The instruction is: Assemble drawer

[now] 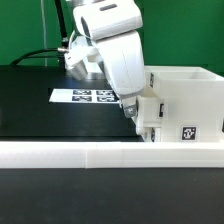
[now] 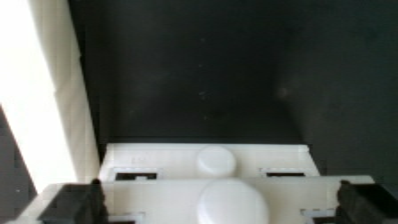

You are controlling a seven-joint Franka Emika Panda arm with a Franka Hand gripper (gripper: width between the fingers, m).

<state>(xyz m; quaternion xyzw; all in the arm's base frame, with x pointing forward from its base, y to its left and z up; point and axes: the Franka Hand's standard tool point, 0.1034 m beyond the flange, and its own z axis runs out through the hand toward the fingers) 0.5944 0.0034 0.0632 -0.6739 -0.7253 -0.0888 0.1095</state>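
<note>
Exterior view: the arm's white body hides part of the claw, so I cannot tell how far it gapes; the white, open-topped housing with a square tag stands on the black bench (image 1: 40,110) at the exterior view's right, behind the border wall (image 1: 110,153); wrist view shows a blurred white tray (image 2: 214,170) with a rounded knob, edges cut off.
</note>
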